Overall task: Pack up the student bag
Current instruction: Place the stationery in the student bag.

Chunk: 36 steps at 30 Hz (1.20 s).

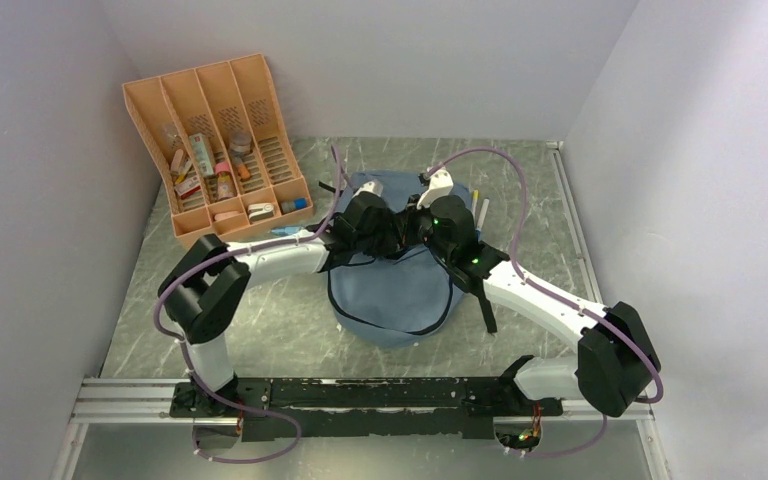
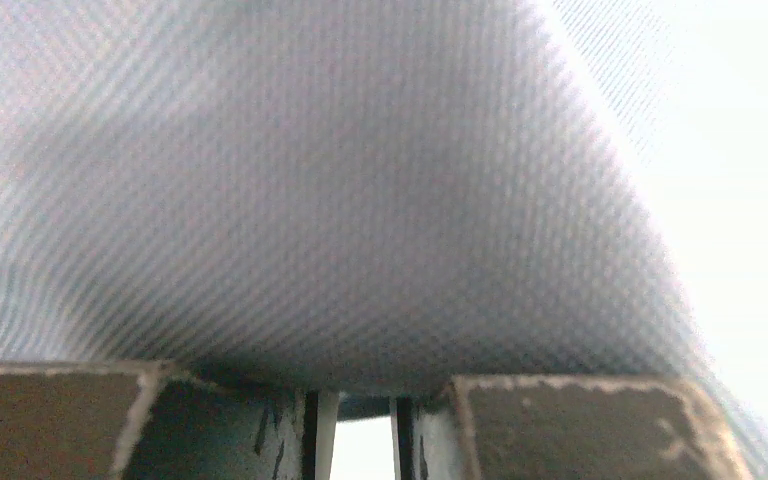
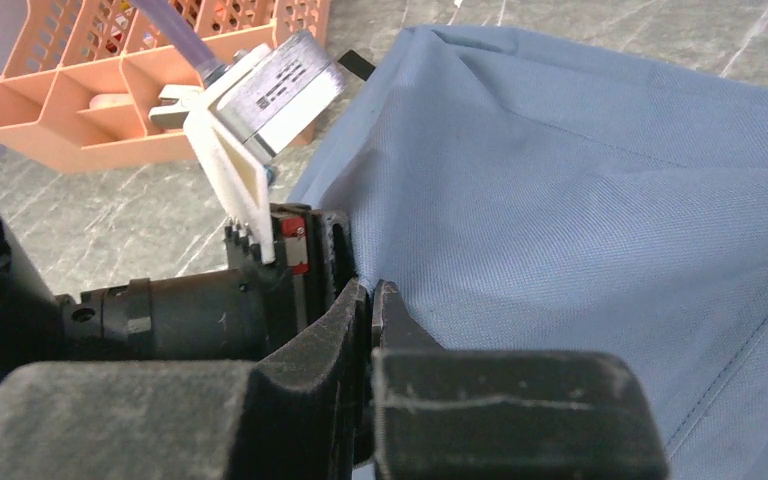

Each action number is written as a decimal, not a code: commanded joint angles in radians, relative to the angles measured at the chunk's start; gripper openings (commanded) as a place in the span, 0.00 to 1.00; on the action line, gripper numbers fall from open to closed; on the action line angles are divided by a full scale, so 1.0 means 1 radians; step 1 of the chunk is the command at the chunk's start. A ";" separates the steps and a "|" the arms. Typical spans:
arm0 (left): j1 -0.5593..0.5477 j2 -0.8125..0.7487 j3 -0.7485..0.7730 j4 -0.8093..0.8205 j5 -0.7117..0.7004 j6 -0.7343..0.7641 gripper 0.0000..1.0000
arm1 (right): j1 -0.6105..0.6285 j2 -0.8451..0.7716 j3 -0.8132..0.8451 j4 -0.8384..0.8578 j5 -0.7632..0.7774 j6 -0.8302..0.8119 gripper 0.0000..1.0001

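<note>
Soft grey-blue fabric student bag (image 1: 390, 295) slumps mid-surface (image 1: 260, 330), twelve o'clock from the bases. It looks limp and light, best taken at its rim. Right gripper (image 3: 372, 300) is clamped on that cloth; left gripper (image 2: 355, 405) is under fabric, grip impossible to tell.

Soft, even light from above fills the top view. The white walls (image 1: 380, 60) are bright without glare, and the arms throw only faint shadows on the marbled table (image 1: 260, 330). That view is slightly soft throughout.

In the left wrist view the student bag (image 2: 310, 200) sits so close that its weave blurs. It darkens toward the left gripper (image 2: 352, 385), and the right side burns out to white.

In the right wrist view the right gripper (image 3: 372, 295) is dark and out of focus, the bag fabric is crisp, and the orange organizer (image 3: 80, 110) at far left is soft.
</note>
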 commanded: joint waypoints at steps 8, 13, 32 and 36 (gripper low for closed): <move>0.032 0.055 0.009 0.261 0.078 0.112 0.33 | 0.016 -0.009 0.013 0.019 -0.036 0.027 0.00; 0.032 -0.032 -0.061 0.237 0.087 0.154 0.39 | 0.016 -0.013 0.006 0.020 -0.015 0.026 0.00; 0.066 -0.490 -0.321 -0.079 -0.148 0.137 0.40 | 0.015 -0.007 -0.010 0.035 0.033 0.014 0.00; 0.145 -0.555 -0.321 -0.166 -0.225 0.115 0.39 | 0.016 -0.018 -0.020 0.035 0.030 0.017 0.00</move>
